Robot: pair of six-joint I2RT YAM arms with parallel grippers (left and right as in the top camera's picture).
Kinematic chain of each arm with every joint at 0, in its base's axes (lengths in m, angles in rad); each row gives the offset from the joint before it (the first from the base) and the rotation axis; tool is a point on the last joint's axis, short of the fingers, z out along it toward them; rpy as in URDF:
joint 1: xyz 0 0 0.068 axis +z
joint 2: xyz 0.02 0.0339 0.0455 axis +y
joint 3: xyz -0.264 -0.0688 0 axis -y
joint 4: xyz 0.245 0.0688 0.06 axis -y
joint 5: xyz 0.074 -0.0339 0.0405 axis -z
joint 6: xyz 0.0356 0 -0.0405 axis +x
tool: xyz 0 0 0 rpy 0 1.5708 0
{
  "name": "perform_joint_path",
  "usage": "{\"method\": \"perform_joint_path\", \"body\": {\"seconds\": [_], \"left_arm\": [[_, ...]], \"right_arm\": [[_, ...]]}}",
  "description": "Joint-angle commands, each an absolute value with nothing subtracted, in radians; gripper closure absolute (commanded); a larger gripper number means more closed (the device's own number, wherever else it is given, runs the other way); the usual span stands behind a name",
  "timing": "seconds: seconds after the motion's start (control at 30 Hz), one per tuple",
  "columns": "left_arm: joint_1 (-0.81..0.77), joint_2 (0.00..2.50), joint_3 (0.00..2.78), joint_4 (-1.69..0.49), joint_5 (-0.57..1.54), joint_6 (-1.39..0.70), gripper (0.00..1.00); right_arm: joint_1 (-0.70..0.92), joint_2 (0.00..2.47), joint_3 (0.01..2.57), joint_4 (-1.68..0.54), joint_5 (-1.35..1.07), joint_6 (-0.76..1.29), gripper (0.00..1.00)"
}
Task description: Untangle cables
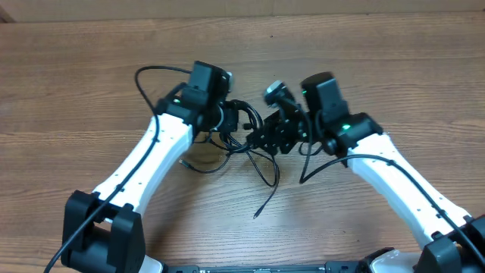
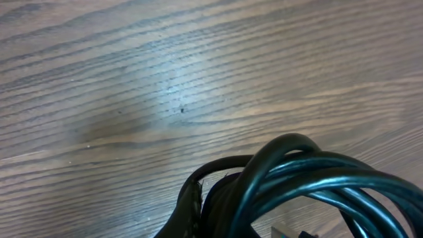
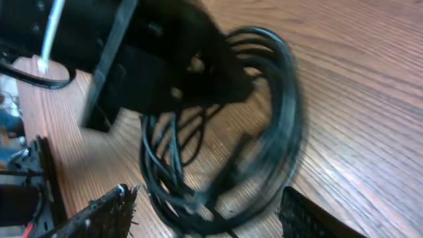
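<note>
The cables [image 1: 250,121] are a coiled bundle of thin black cords hanging between both grippers at the table's middle. My left gripper [image 1: 231,117] is shut on one side of the coil. In the left wrist view its dark fingers [image 2: 192,208] press together beside the glossy loops of the cables [image 2: 317,173]. From the right wrist, the left gripper [image 3: 178,63] holds the top of the cables [image 3: 284,125] above the wood. My right gripper [image 3: 208,215] is open, and the lower loops lie between its fingers [image 3: 106,211] without being pinched. Overhead, the right gripper [image 1: 276,133] sits just right of the bundle.
The wooden table [image 1: 76,91] runs all around. Loose black strands [image 1: 265,189] trail from the bundle toward the front edge. The left arm's own thicker wire [image 1: 148,76] loops out at the back left. Both white arms come in from the front corners.
</note>
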State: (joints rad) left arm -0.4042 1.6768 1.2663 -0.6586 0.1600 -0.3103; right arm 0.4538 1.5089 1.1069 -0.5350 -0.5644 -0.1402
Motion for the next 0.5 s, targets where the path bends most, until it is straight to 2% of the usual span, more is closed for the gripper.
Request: {"method": "perform_joint_path", "body": {"seconds": [0.0,0.07,0.1,0.23,0.33,0.47], "left_arm": [[-0.445,1.681,1.284,-0.656,0.045,-0.300,0.96],[-0.461,1.681,1.284,-0.653,0.017,-0.314,0.96],[-0.466,1.681,1.284,-0.653,0.001,-0.326,0.96],[-0.464,1.681,1.284,-0.653,-0.062,-0.399,0.96],[-0.463,1.681,1.284,-0.653,-0.090,-0.416,0.96],[-0.463,1.681,1.284,-0.654,-0.090,-0.434,0.96]], "right_arm": [[0.467,1.504,1.120,-0.540,-0.426,-0.056,0.44],[0.471,1.504,1.120,-0.564,-0.388,-0.041,0.68],[0.470,1.504,1.120,-0.579,-0.381,-0.041,0.74],[0.470,1.504,1.120,-0.638,-0.374,-0.041,0.79],[0.470,1.504,1.120,-0.668,-0.376,-0.041,0.96],[0.470,1.504,1.120,-0.709,-0.397,-0.041,0.96]]}}
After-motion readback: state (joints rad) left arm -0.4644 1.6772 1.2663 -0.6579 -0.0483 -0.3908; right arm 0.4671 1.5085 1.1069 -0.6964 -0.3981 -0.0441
